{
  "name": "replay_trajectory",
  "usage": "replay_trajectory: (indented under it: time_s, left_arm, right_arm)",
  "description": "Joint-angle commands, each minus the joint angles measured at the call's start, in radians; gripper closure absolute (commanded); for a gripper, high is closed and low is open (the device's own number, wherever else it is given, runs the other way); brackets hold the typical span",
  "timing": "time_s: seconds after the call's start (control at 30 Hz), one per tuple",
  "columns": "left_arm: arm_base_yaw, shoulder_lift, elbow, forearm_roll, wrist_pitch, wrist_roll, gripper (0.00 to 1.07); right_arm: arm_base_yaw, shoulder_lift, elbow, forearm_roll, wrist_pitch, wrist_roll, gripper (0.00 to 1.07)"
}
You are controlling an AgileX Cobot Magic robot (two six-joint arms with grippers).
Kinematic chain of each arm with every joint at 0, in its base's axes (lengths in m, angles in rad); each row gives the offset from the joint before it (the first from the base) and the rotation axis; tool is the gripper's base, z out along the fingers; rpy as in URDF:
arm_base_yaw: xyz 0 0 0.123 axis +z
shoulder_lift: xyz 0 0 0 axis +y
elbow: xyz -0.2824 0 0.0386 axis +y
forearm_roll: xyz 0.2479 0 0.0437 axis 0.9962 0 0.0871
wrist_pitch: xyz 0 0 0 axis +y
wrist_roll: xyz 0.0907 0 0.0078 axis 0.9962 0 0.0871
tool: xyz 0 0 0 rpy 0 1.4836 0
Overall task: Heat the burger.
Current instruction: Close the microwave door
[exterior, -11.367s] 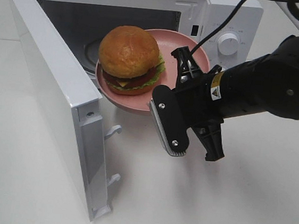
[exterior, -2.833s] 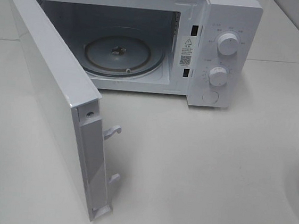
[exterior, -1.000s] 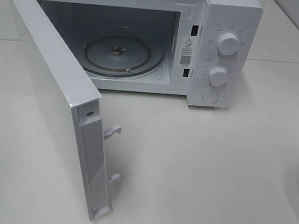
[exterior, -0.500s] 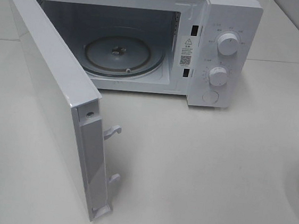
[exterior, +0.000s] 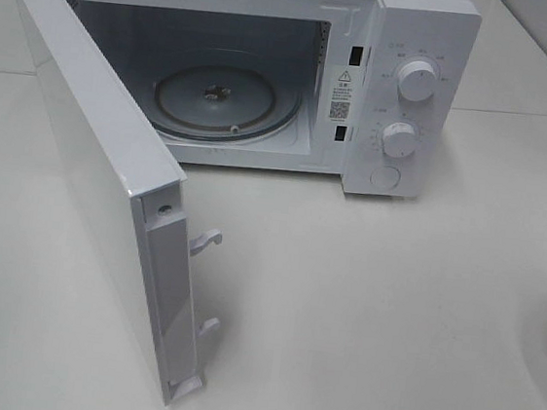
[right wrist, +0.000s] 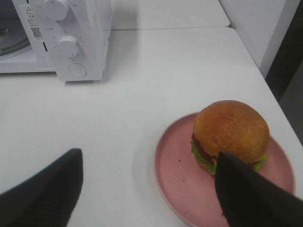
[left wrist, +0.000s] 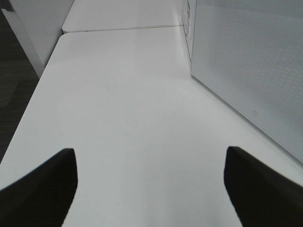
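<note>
With the right claw [right wrist: 147,189] spread wide and empty above the bench [right wrist: 156,71], the burger [right wrist: 230,135] is seen on its pink plate [right wrist: 175,165] well apart from the open microwave [exterior: 404,82], so a careless grab could tip it.

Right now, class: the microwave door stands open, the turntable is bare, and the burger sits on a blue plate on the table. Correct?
Not quite. The plate under the burger is pink, not blue, as the right wrist view shows. The microwave door does stand open, and the turntable is bare.
</note>
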Motion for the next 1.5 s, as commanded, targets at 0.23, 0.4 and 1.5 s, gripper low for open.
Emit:
replay_trajectory:
  time_s: [0.23, 0.4, 1.5]
  left_arm:
    - [0.005, -0.004, -0.016, -0.005, -0.088, 0.012, 0.29]
    - [0.005, 0.003, -0.016, -0.009, -0.185, 0.003, 0.29]
    - [0.005, 0.736, -0.011, -0.05, -0.855, 0.001, 0.3]
  right_arm:
    - [-0.004, -0.028, 0.003, -0.005, -0.006, -0.002, 0.34]
    - [-0.004, -0.028, 0.003, -0.005, -0.006, -0.002, 0.34]
    - [-0.004, -0.028, 0.003, -0.005, -0.006, -0.002, 0.34]
